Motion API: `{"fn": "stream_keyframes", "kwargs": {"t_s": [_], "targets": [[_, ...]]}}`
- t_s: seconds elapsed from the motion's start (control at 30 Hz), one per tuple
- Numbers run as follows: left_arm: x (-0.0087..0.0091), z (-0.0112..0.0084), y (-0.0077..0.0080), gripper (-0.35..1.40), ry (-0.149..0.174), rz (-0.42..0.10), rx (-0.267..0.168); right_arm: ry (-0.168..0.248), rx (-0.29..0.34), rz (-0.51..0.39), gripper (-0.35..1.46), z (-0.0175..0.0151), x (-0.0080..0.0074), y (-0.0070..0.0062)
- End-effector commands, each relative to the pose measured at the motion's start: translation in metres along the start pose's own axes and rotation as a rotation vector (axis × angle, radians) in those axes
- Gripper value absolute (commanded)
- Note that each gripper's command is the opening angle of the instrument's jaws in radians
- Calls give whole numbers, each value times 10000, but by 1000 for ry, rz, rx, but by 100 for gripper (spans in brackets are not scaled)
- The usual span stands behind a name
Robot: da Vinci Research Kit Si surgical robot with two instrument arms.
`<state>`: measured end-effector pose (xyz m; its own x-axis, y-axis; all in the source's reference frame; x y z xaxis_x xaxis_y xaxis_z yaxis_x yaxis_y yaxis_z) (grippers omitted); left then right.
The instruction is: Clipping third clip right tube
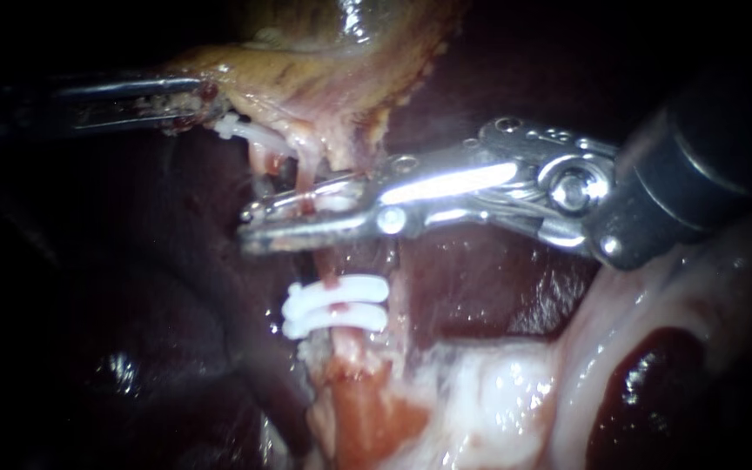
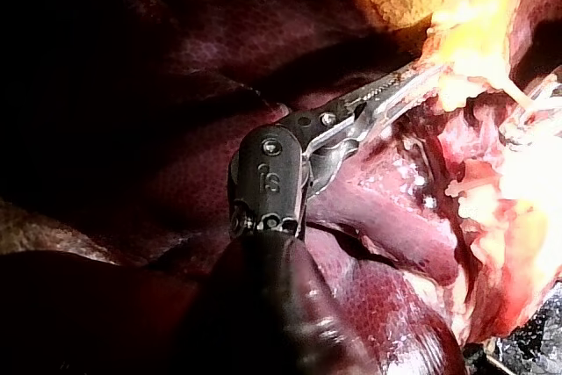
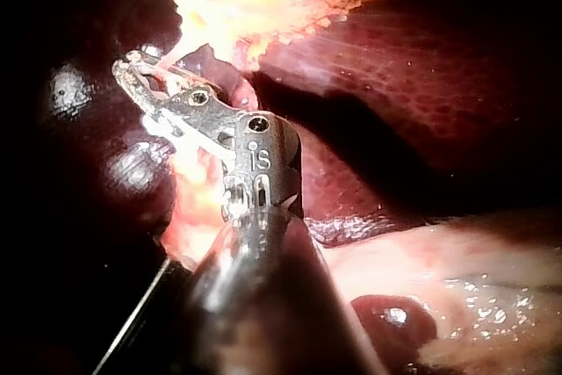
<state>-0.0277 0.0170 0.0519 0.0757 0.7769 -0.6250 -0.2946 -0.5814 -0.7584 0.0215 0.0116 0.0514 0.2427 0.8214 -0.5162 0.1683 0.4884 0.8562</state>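
Endoscope view: right instrument (image 1: 250,226) reaches in across the middle, its claw closed down on the right tube (image 1: 305,174), one half on each side, a bit of white showing inside. The tube runs down from the gallbladder (image 1: 324,78) over dark liver (image 1: 132,287). Two white clips (image 1: 337,306) sit side by side on the same tube, below the claw and apart from it. Left instrument (image 1: 198,100) lies level near the top, claw pinching the gallbladder's edge; a single white clip (image 1: 250,133) sits just beside its tip. Right wrist view: claw lies against bright pale tissue, the tube hard to make out there.
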Motion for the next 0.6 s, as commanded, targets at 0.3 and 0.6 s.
{"fn": "stream_keyframes", "kwargs": {"t_s": [0.3, 0.6], "targets": [[0, 0, 0, -35, 0, 0, -1, -12, -11, 95, -35, -8, -3, -4], [0, 1, 1, -35, 0, 0, -1, -12, -12, 94, -35, -7, -4, -3]]}}
